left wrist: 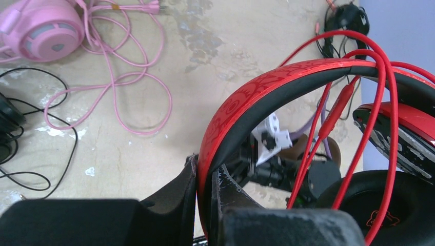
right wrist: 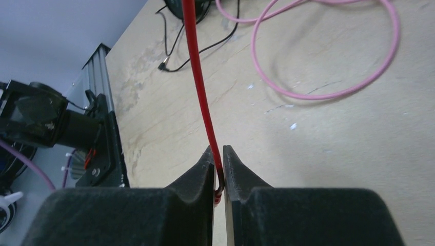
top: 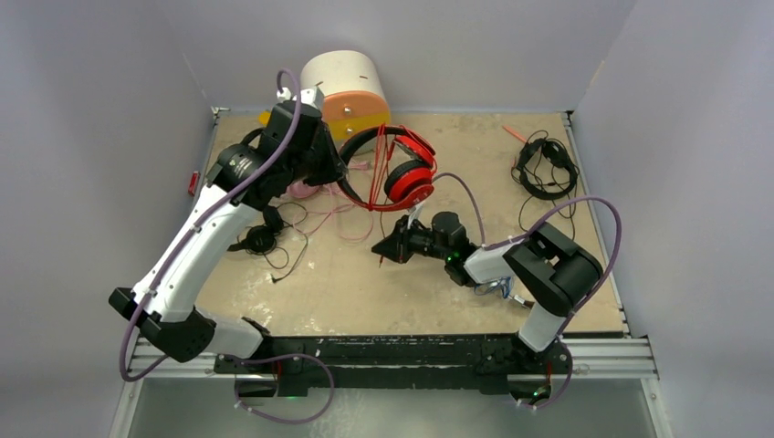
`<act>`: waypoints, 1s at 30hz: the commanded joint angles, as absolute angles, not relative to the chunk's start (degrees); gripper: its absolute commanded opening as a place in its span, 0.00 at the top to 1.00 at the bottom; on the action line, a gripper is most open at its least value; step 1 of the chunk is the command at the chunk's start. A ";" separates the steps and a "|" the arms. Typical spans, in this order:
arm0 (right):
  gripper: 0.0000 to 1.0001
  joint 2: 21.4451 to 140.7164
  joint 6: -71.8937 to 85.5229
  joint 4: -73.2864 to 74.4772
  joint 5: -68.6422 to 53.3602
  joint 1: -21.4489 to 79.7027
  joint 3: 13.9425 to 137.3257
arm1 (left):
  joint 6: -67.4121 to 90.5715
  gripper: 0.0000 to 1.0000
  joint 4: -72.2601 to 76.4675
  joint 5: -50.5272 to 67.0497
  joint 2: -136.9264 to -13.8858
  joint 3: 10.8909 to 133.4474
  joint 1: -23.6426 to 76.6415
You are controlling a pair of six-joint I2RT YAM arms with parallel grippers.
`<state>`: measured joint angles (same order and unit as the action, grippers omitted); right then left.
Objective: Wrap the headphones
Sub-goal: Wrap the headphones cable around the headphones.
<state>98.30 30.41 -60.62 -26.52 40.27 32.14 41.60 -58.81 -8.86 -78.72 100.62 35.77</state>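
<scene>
Found left gripper [left wrist: 205, 205] raised at far reach, fingers [left wrist: 172, 202] clamped on red headband [left wrist: 246, 97]; found right gripper [right wrist: 218, 159] low, pointing left, pinched on red cable [right wrist: 197, 77].

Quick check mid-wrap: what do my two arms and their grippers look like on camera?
Both the left arm and right arm have white links, black joint housings and a purple cable looped alongside. The left gripper and right gripper have matte black, wedge-shaped fingers.

Scuffed beige tabletop [top: 365, 292] between plain grey walls [top: 91, 91], metal rail [top: 607, 351] along near edge.
</scene>
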 commanded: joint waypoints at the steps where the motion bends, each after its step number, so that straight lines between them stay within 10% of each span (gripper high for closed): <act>1: 0.90 95.80 30.25 -62.83 -24.93 42.63 30.81 | 44.55 1.00 -55.27 -10.33 -79.47 104.59 32.53; 30: 1.00 77.35 20.58 -23.47 -3.59 70.51 47.00 | 46.52 1.00 -49.42 -30.87 -85.68 96.47 26.98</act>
<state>78.83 23.18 -35.20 -5.63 68.55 40.53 44.58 -58.81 -25.04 -86.32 98.39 27.77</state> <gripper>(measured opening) 0.012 0.061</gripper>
